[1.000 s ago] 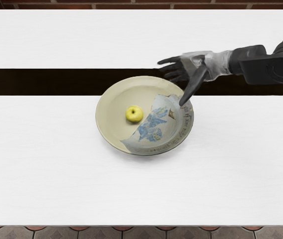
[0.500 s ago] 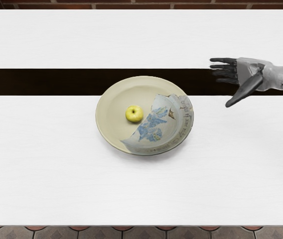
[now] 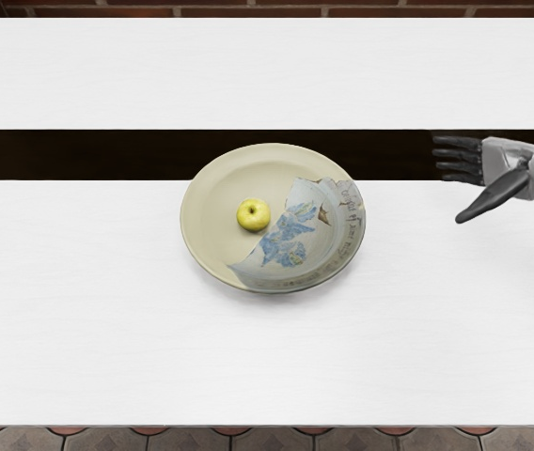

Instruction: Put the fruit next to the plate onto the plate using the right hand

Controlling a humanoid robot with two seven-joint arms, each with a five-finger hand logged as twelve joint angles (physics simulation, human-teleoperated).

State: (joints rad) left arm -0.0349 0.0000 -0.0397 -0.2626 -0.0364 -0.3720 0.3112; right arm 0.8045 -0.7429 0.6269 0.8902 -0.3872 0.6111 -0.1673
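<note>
The small yellow-green apple lies inside the round cream ceramic plate on the white table, so the right hand, well apart at the right edge, judged done, hangs with fingers spread, holding nothing.

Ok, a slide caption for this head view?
Yellow apple resting on the plate; right hand open, off to its right.

No writing could be read. The plate, at the frame's centre, bore blue markings on its right part, too blurred to decipher.
</note>
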